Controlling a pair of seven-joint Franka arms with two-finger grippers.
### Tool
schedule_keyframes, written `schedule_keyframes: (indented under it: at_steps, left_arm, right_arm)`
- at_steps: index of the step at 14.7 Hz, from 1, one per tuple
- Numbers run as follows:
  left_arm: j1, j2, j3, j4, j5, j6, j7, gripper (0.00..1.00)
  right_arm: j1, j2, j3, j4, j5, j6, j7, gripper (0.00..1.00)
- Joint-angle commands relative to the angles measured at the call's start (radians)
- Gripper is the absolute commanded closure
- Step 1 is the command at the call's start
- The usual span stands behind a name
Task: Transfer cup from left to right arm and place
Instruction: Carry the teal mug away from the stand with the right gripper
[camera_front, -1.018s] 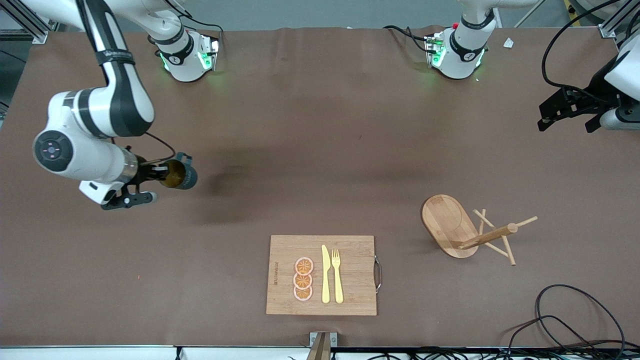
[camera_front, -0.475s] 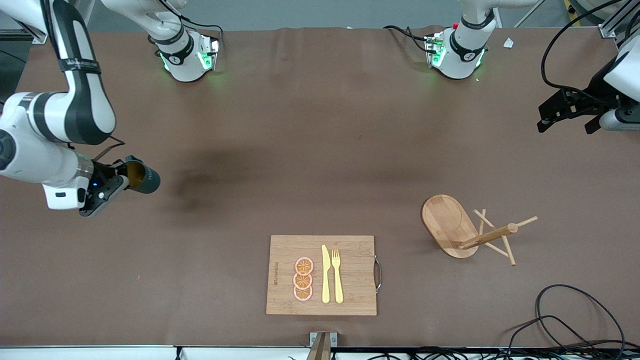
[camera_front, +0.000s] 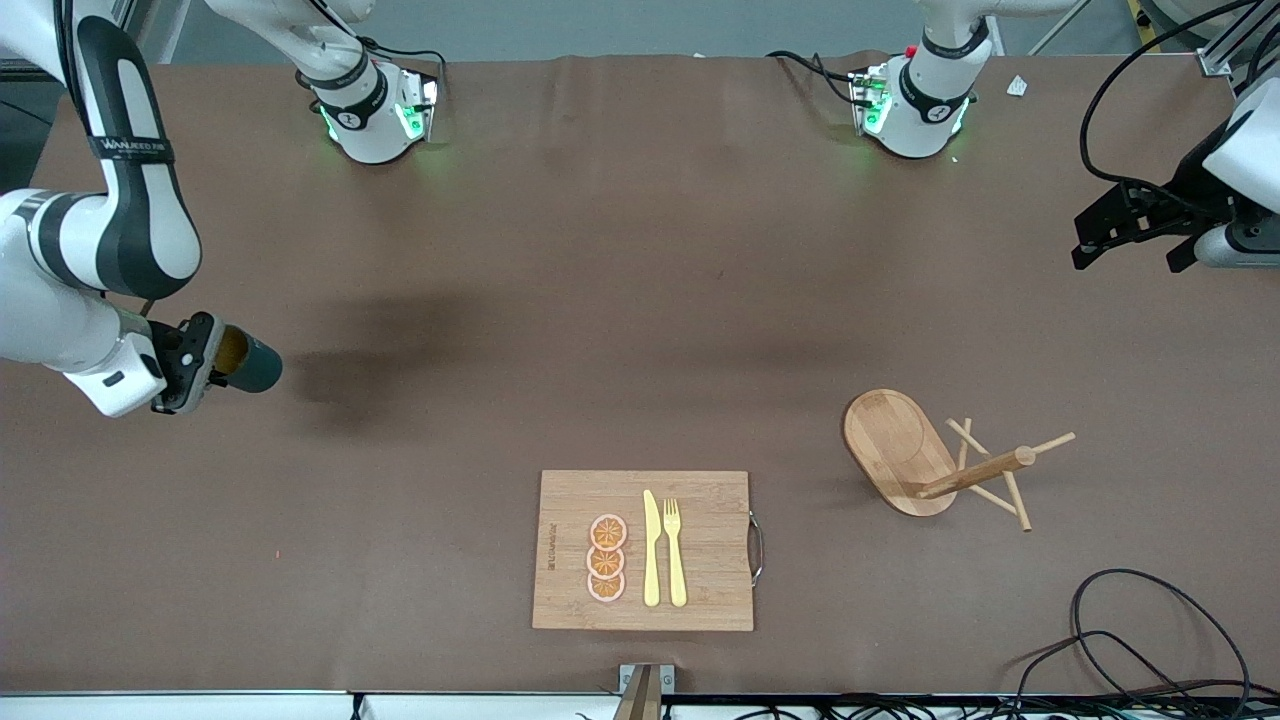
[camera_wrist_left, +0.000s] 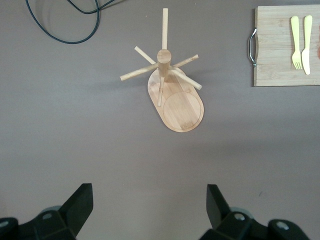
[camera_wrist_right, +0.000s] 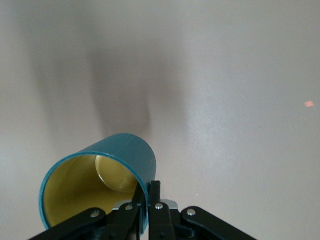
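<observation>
**Cup pinched aloft at the right arm's end of the table**

Right gripper (camera_front: 205, 362) up in the air over bare brown table (camera_front: 620, 300) at the right arm's end, roughly nine o'clock from the table's middle in the front view. Fingers (camera_wrist_right: 155, 200) pressed together on the rim wall of the cup (camera_front: 248, 366), one inside the mouth and one outside (seen plainly in the right wrist view). Cup (camera_wrist_right: 97, 187) lying on its side in the grip, dark teal outside, yellowish within, a soft shadow on the table close by.

Left gripper (camera_front: 1135, 225) waiting in the air over the left arm's end, at about three o'clock, fingers (camera_wrist_left: 80, 202) spread wide with nothing between them.

On the table: wooden mug rack (camera_front: 935, 462) with an oval base and slanted pegs, toward four o'clock from the middle; bamboo cutting board (camera_front: 700, 550) at six o'clock, nearer the front camera, carrying three orange slices (camera_front: 606, 558), a yellow knife (camera_front: 651, 548) and a yellow fork (camera_front: 675, 550) side by side. Black cable (camera_front: 1150, 630) looped near the five o'clock corner.
</observation>
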Motion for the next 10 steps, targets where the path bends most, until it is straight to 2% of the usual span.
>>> schedule_keyframes:
  at_steps: [1,5,8,10]
  left_arm:
    - [0.004,0.010,-0.005,0.024,0.005,0.000,0.005,0.00]
    - [0.003,0.016,-0.005,0.025,0.004,0.000,0.000,0.00]
    - [0.003,0.016,-0.005,0.025,0.002,0.000,0.000,0.00]
    - [0.004,0.016,-0.005,0.027,0.002,0.000,0.000,0.00]
  right_arm:
    - [-0.020,-0.011,0.022,-0.061,-0.001,0.055,-0.167,1.00]
    - [-0.018,-0.012,0.025,-0.167,0.001,0.191,-0.373,1.00]
    - [-0.013,-0.015,0.027,-0.252,0.001,0.320,-0.432,1.00]
    - [-0.003,-0.014,0.027,-0.281,0.001,0.346,-0.432,1.00]
